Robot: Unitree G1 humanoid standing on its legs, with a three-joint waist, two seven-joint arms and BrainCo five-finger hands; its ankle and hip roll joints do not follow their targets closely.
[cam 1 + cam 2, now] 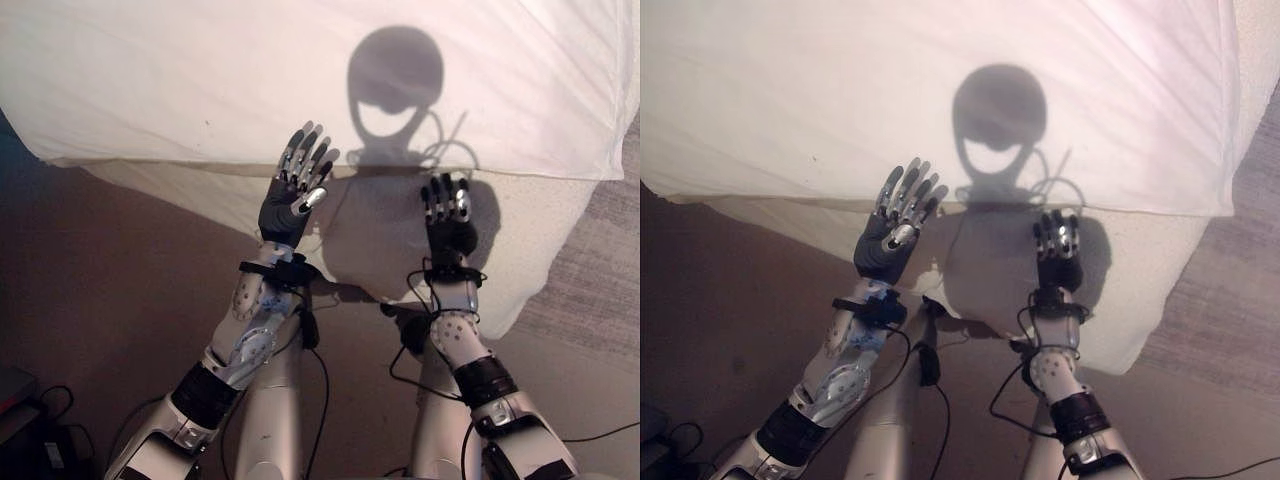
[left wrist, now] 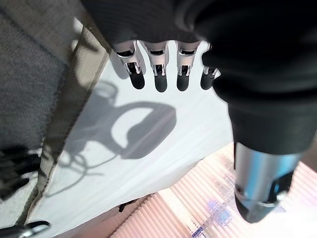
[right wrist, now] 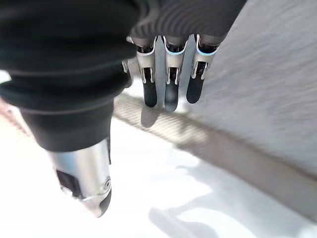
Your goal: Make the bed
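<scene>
Left eye view: left hand (image 1: 283, 212) and right hand (image 1: 450, 232) hover with straight, empty fingers (image 1: 303, 155) over the white fabric bed cover (image 1: 180, 90) edge.

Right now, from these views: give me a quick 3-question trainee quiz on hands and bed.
1. True or false: the left hand is shut on the white cover.
2. Which hand is nearer the mattress side? A) left B) right
3. Fill in: both hands are held ____, holding nothing.

Key
1. False. Its fingers are straight and spread, clear of the cloth.
2. B. The right hand shows against the mattress side just under the cover's edge; whether it touches cannot be told.
3. Open. The wrist views show straight fingers on both.
</scene>
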